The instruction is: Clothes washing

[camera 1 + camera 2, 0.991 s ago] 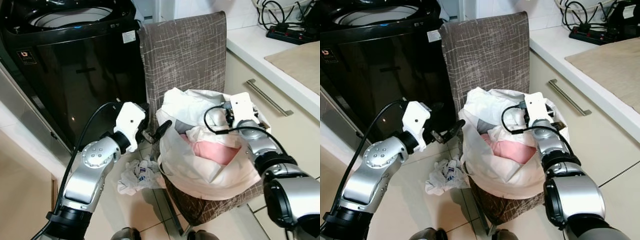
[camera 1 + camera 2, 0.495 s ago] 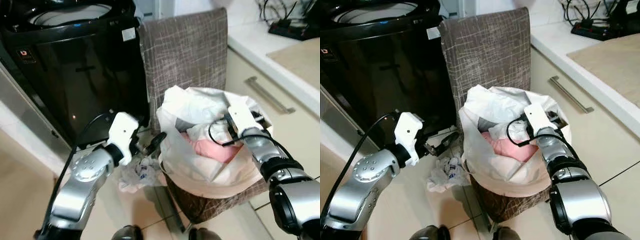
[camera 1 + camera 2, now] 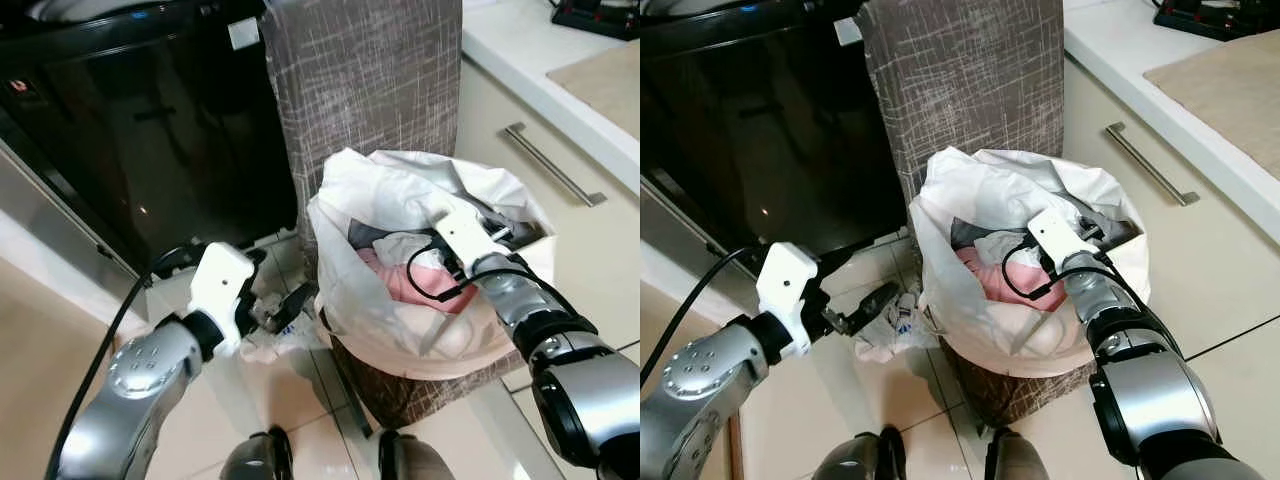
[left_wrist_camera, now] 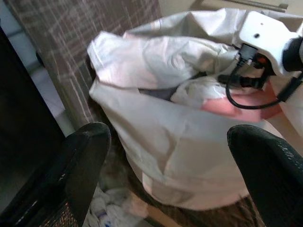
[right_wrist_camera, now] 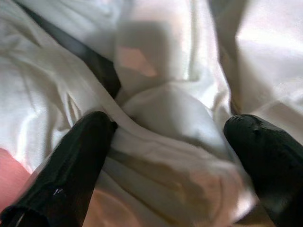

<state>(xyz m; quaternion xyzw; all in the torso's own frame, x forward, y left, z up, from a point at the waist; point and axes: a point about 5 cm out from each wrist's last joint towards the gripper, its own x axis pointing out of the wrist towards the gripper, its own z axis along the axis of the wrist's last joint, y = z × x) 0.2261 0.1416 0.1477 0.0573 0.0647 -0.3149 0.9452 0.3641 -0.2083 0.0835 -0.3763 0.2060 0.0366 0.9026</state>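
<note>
Your right gripper [image 5: 165,156] is down in the bag [image 3: 365,300] on the chair [image 3: 370,80], fingers spread wide over white cloth [image 5: 156,118], gripping nothing; pink garment [image 3: 400,285] beside it; your left gripper [image 4: 165,156] hangs parted, empty, just outside the bag, above the rag [image 3: 885,335] on the floor, by the washer [image 3: 130,130].

The bag [image 3: 370,300] was white. Inside it lay a pink cloth [image 3: 400,285], a white cloth [image 3: 400,245] and a bit of grey cloth [image 3: 365,235]. The chair [image 3: 365,80] was brown with thin white scratchy lines. The washing machine [image 3: 150,120] was shiny black. The floor [image 3: 50,330] was cream. Both arms were silver, with black fingers [image 4: 71,179].
</note>
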